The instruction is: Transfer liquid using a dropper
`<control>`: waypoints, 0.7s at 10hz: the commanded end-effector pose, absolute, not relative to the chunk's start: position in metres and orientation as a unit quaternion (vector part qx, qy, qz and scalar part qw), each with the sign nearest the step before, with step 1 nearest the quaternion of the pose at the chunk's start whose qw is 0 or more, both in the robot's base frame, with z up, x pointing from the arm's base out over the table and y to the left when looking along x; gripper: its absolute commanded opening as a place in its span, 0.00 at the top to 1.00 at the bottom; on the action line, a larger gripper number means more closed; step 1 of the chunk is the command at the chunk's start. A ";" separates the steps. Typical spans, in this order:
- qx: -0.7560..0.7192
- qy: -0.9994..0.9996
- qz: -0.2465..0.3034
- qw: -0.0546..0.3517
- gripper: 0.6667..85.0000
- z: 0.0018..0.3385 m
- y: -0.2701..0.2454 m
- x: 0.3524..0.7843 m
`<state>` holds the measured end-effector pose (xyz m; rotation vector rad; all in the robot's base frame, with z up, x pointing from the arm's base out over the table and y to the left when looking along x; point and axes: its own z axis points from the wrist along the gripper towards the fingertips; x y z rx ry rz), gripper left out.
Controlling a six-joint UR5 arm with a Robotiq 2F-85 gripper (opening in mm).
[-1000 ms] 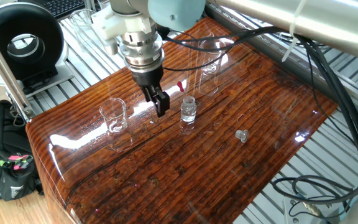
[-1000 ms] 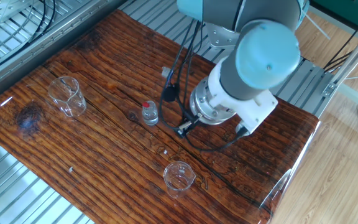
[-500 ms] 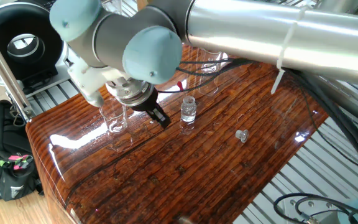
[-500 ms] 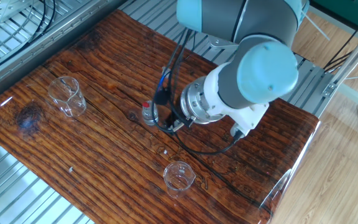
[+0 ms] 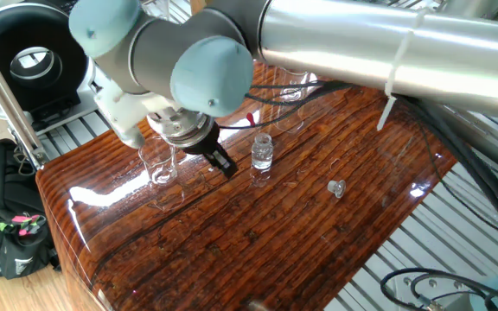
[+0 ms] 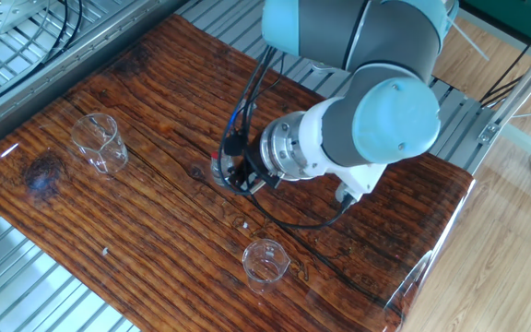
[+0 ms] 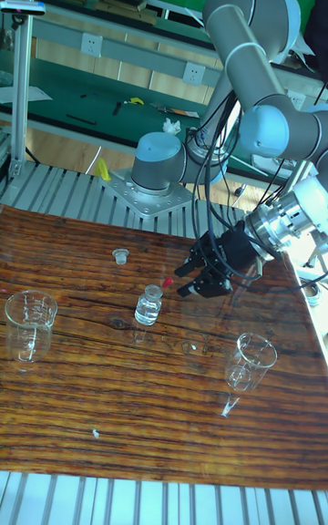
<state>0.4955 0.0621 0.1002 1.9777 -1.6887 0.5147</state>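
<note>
Hovering claw (image 7: 187, 280) tilted beside small unlabelled vial (image 7: 148, 304), jaws parted.

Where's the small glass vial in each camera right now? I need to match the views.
One fixed view: small vial mid-table, just right of the gripper.
The other fixed view: vial partly hidden behind the gripper, its left side showing.
Tall fixed view: vial centre-left, gripper to its right.
Shared landmark: the loose stopper on the table; not clearly visible in the other fixed view.
</note>
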 end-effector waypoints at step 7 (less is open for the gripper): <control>0.720 -0.616 0.204 0.244 0.52 0.092 0.048 0.505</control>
